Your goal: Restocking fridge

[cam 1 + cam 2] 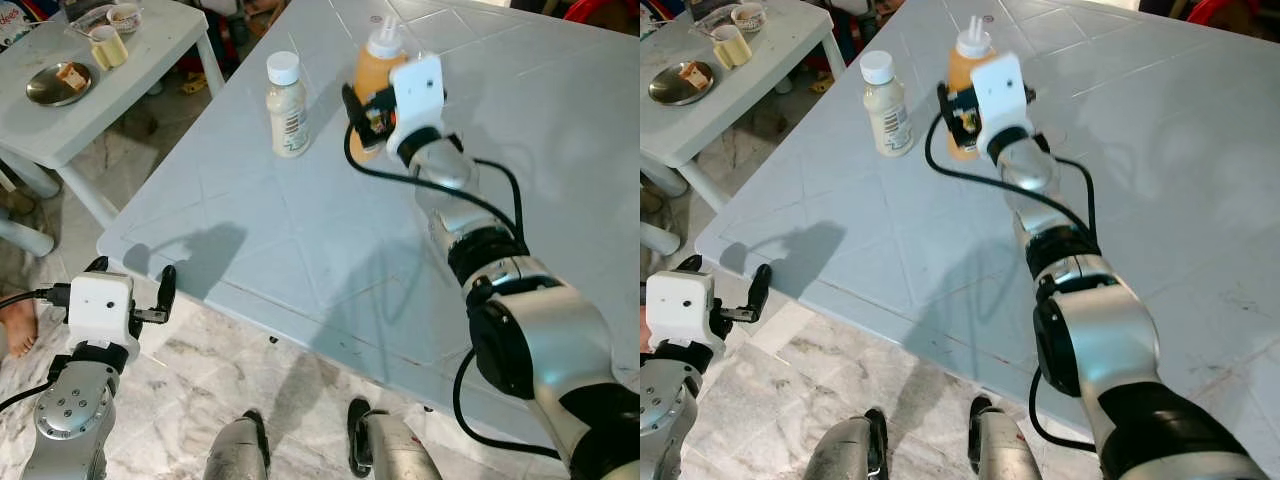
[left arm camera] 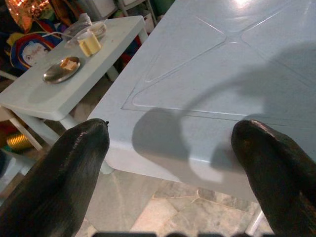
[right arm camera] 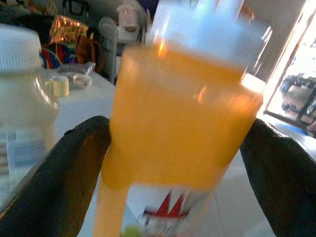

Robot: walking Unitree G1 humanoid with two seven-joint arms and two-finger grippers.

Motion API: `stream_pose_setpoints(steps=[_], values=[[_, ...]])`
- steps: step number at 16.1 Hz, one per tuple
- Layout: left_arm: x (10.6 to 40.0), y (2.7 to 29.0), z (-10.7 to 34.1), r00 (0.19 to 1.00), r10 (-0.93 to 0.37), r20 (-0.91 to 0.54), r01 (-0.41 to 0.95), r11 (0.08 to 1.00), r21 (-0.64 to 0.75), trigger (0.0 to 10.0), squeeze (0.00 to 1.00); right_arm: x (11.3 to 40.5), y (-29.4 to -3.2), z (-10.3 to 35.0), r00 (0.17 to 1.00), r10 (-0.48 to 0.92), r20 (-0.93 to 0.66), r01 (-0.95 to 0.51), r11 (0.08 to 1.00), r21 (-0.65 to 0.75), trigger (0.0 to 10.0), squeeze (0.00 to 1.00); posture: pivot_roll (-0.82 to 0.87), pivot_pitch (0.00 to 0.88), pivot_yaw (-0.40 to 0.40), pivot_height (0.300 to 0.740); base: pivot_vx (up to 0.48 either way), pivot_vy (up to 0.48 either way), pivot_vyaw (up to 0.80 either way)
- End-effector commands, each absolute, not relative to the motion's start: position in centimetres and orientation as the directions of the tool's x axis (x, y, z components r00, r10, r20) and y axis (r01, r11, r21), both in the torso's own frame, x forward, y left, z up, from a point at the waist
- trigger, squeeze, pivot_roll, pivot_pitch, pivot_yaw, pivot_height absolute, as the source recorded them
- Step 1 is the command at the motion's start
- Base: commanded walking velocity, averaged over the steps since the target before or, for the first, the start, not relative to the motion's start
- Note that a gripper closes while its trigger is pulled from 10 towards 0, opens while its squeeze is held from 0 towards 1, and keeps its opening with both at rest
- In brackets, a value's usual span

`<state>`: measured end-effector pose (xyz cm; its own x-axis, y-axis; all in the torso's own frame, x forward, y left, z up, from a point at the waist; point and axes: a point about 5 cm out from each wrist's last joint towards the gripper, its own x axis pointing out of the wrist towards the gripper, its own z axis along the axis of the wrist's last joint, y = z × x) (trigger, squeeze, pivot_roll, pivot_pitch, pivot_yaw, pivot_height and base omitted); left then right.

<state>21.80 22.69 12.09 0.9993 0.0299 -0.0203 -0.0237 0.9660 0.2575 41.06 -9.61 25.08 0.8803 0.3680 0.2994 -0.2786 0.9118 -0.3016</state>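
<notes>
An orange squeeze bottle (image 1: 375, 70) with a white nozzle cap leans to one side on the pale blue table (image 1: 300, 240). My right gripper (image 1: 368, 118) reaches across the table and is open, one black finger on each side of the bottle's body (image 3: 182, 113). The bottle looks blurred in the right wrist view. A cream-coloured bottle (image 1: 287, 110) with a white cap stands just left of it. My left gripper (image 1: 132, 275) hangs open and empty beside the table's near left corner, over the floor.
A smaller white side table (image 1: 150, 50) at the far left carries a metal plate (image 1: 58, 83), a yellow cup (image 1: 108, 47) and a bowl (image 1: 125, 15). A person's bare foot (image 1: 15, 325) rests on the marble floor at the left edge.
</notes>
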Motion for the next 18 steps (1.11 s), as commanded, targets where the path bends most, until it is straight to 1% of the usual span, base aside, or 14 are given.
stream_pose_setpoints(steps=[1,2,7,12,13,14,15,16,18], values=[[21.5,22.6,11.4,0.998,0.025,-0.06,-0.008,0.964,0.265,10.0,0.0,41.1,-9.3,25.3,0.872,0.38,0.308,-0.289,0.908,-0.303,1.8,0.0,0.21,0.269,0.044,0.74,0.0,0.0,0.0],[21.6,22.5,11.4,0.998,0.023,-0.061,-0.006,0.965,0.264,10.0,0.0,41.0,-9.3,25.2,0.87,0.384,0.309,-0.294,0.907,-0.301,0.0,0.0,0.21,0.269,0.044,0.74,0.0,0.0,0.0],[21.7,22.4,11.2,0.998,0.023,-0.063,-0.006,0.966,0.26,10.0,0.0,40.8,-9.3,24.1,0.871,0.399,0.288,-0.313,0.9,-0.303,0.0,0.0,0.2,0.264,0.037,0.74,0.0,0.0,0.0],[22.0,22.1,11.4,0.998,0.022,-0.053,-0.007,0.966,0.257,10.0,0.0,40.8,-9.8,23.9,0.866,0.411,0.284,-0.329,0.897,-0.294,0.0,0.0,0.19,0.256,0.034,0.74,0.0,0.0,0.0],[22.0,22.2,11.4,0.998,0.023,-0.051,-0.009,0.965,0.261,10.0,0.0,40.7,-9.9,23.9,0.864,0.419,0.279,-0.341,0.895,-0.288,5.9,0.0,0.19,0.255,0.032,0.74,0.0,0.0,0.0],[22.0,22.4,11.4,0.998,0.026,-0.051,-0.012,0.964,0.264,10.0,0.0,40.7,-9.9,23.7,0.861,0.431,0.271,-0.357,0.891,-0.282,6.5,0.0,0.18,0.25,0.032,0.74,0.0,0.0,0.0],[22.2,22.6,11.3,0.998,0.031,-0.052,-0.016,0.964,0.266,10.0,0.0,40.6,-9.8,23.5,0.852,0.449,0.269,-0.375,0.882,-0.284,8.5,0.0,0.19,0.231,0.046,0.74,0.0,0.0,0.0],[22.3,22.6,11.4,0.998,0.031,-0.047,-0.018,0.963,0.268,10.0,0.0,40.5,-9.8,23.2,0.851,0.453,0.267,-0.381,0.881,-0.28,10.0,0.0,0.19,0.226,0.039,0.74,0.0,0.0,0.0],[23.2,22.8,11.9,0.999,0.043,-0.019,-0.037,0.965,0.26,10.0,0.0,39.9,-9.8,20.9,0.849,0.484,0.21,-0.433,0.867,-0.248,10.0,0.0,0.17,0.213,0.031,0.74,0.0,0.0,0.0]])
